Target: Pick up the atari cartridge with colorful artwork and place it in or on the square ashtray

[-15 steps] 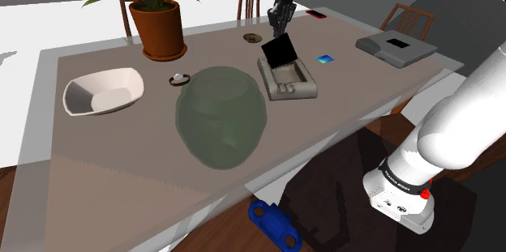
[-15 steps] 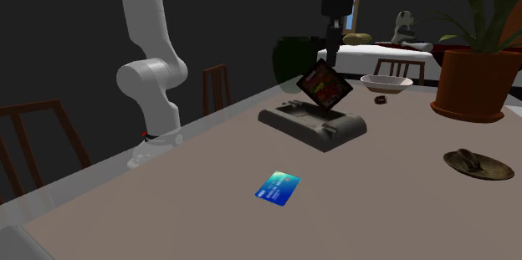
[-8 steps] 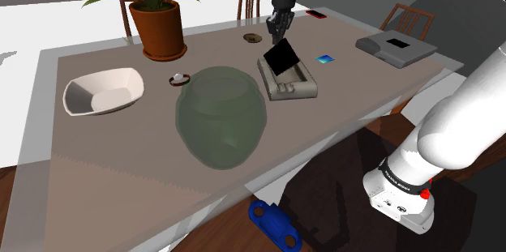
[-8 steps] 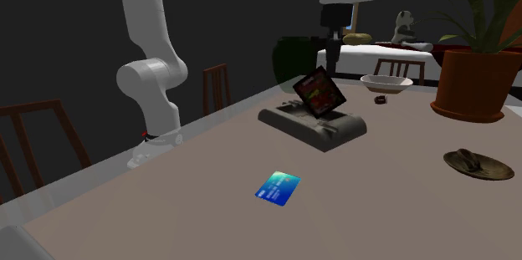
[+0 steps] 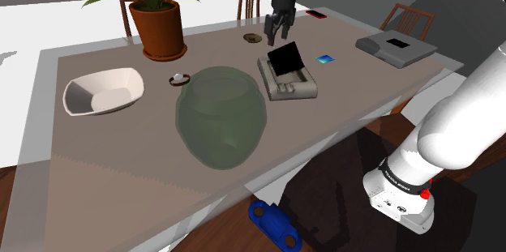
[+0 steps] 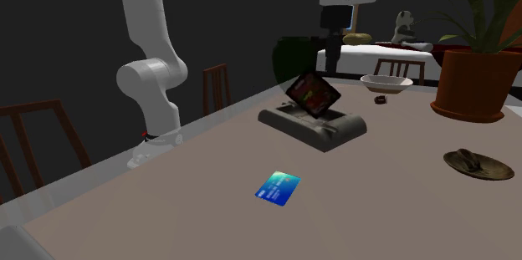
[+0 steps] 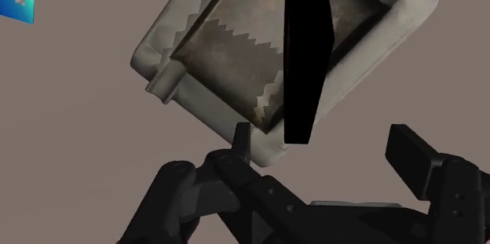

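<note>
1. the gripper (image 5: 278, 25) hangs just above the square ashtray (image 5: 296, 88), its fingers spread wide and clasping nothing.
2. the atari cartridge (image 6: 313, 93) stands tilted inside the ashtray, its lower edge down in the tray (red and green artwork faces the second exterior view).
3. seen from the wrist, the cartridge (image 7: 305, 46) shows edge-on as a black slab across the ashtray (image 7: 212, 46), apart from both fingers (image 7: 412, 150).
4. a blue card (image 6: 278, 187) lies flat on the table (image 6: 209, 175) near the ashtray.
5. a big green jar (image 5: 220, 117) stands beside the ashtray.
</note>
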`<control>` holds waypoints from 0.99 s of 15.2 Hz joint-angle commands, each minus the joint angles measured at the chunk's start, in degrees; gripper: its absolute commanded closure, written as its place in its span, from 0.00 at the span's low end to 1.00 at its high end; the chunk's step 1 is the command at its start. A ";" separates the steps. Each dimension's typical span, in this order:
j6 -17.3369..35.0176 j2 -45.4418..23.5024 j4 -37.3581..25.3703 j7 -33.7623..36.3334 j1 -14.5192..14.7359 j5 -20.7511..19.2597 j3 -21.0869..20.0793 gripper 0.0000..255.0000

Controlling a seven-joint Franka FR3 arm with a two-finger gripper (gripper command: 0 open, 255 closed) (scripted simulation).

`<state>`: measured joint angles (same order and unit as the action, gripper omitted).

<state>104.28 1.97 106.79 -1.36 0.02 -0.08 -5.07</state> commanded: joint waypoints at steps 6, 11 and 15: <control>-5.83 -0.05 -5.85 -0.02 0.00 0.01 0.00 0.00; -7.38 -0.20 -7.54 -0.01 0.01 0.00 -0.01 0.00; -7.38 -0.20 -7.54 -0.01 0.01 0.00 -0.01 0.00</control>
